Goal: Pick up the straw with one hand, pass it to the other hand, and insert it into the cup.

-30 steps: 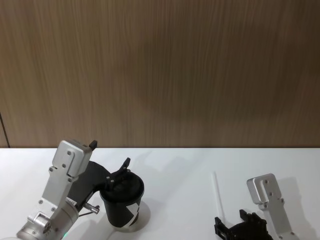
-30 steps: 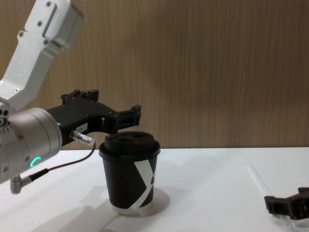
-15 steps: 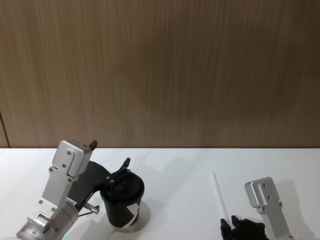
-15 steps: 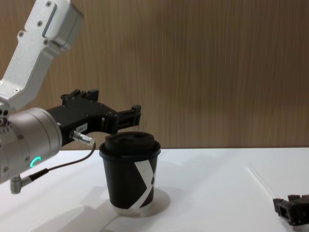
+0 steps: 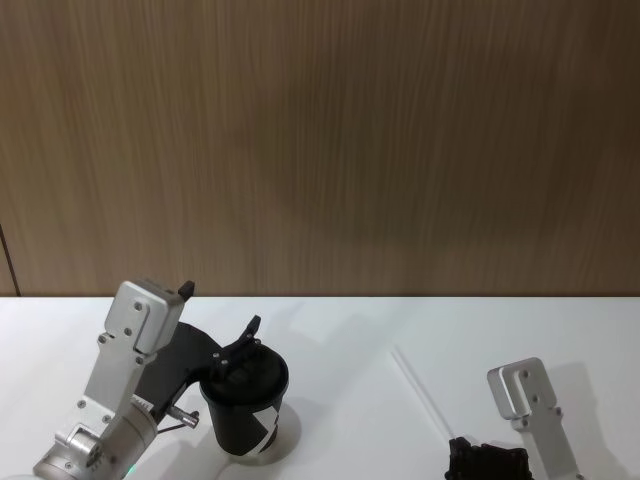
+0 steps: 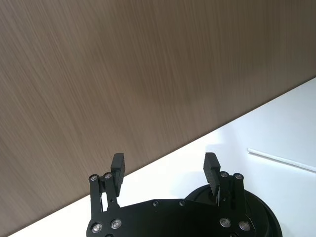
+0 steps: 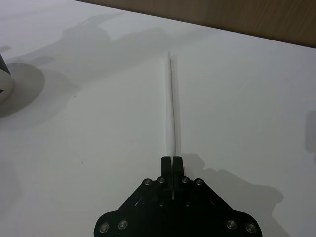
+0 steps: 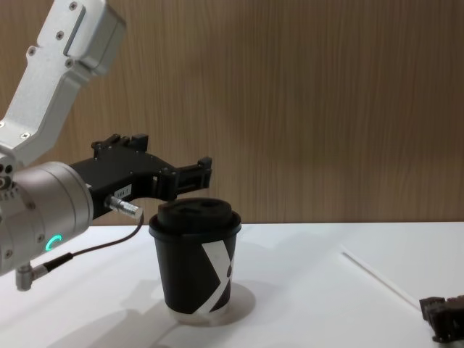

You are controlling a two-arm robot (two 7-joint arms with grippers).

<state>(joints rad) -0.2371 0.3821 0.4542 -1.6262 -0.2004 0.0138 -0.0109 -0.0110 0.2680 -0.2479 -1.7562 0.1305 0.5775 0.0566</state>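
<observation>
Straw (image 7: 173, 108) lies right of the cup (image 5: 245, 400), well apart from it. Its near end is pinched in the clenched right gripper (image 7: 172, 160); whether it is clear of the table (image 5: 350, 330) I cannot tell. The pickup looks barely made, with handover and insertion both left to do. The left gripper (image 6: 165, 168) hangs just behind the cup's lid, spread wide and empty.

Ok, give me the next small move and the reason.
Probably raise the right end effector slightly: it is shut on one end of the straw, which lies low along the table, and the left end effector hangs open by the cup.
</observation>
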